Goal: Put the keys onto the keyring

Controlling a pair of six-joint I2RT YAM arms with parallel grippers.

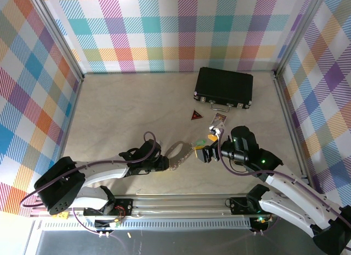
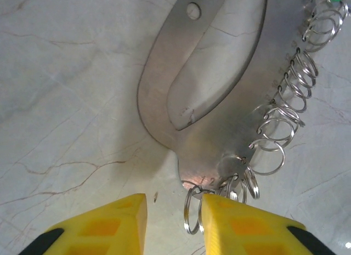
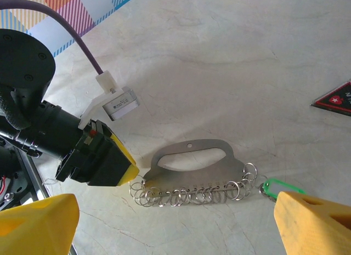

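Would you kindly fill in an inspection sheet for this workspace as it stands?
Surface: pale marbled table, flat.
Job's things: keyring, a metal plate with a row of split rings, lies flat; green key beside one end.
Clutter: black case, dark red triangle, patterned card.
Grippers: left gripper jaws narrowly apart, end ring between them; right gripper wide open above the rings.
Cables: purple cable looping at each wrist.
Surroundings: plaid walls on three sides.

Left claw (image 2: 174, 219) low, jaws nearly together, grip unclear; right claw (image 3: 175, 222) jaws wide apart.
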